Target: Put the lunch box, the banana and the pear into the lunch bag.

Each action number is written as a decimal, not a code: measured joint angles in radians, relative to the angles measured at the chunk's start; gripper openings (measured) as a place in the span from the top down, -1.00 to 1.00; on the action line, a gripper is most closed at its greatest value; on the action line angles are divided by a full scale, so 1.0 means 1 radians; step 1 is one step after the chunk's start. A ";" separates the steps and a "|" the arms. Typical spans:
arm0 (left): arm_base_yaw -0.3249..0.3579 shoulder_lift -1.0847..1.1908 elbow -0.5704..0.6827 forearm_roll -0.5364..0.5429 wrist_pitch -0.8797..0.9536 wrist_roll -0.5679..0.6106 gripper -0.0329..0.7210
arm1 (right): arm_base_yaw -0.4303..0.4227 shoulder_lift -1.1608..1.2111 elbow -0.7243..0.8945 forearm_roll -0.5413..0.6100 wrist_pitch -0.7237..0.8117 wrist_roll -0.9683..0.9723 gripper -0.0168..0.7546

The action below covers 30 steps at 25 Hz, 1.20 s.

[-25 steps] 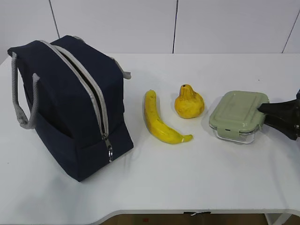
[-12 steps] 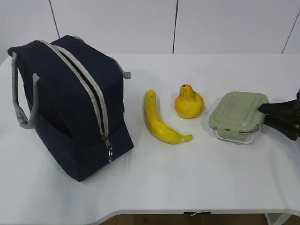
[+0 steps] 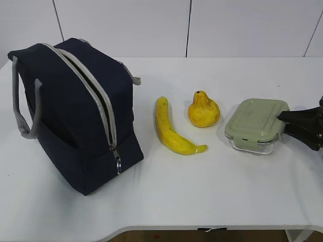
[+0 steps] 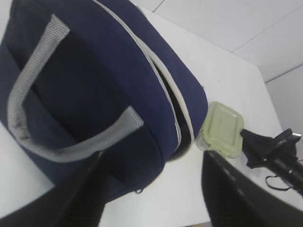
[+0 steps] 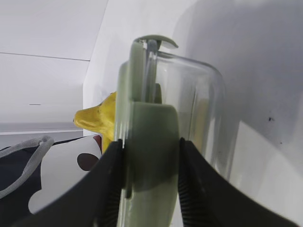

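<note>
The navy lunch bag [image 3: 75, 111] stands at the left with its zipper ring [image 3: 117, 164] low on the front end. The banana [image 3: 171, 128] and the pear [image 3: 203, 111] lie in the middle. The lunch box [image 3: 255, 121] sits on the right. My right gripper [image 3: 281, 118] is shut on its right edge; the right wrist view shows the gripper [image 5: 151, 161] with its fingers clamped on the sage-green lid clip [image 5: 154, 137]. My left gripper [image 4: 151, 189] is open and empty, hovering beside the bag [image 4: 94, 85], and is outside the exterior view.
The white table [image 3: 212, 186] has its front edge close to the bag. A grey handle [image 3: 22, 111] hangs off the bag's left side. The left wrist view shows a dark gap along the bag's zip line [image 4: 176, 118]. The bag's white patterned side [image 5: 52, 175] shows behind the pear [image 5: 97, 118].
</note>
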 joint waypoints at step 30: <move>0.000 0.437 0.000 -0.420 0.009 0.379 0.90 | 0.000 0.000 0.000 0.000 0.004 0.007 0.30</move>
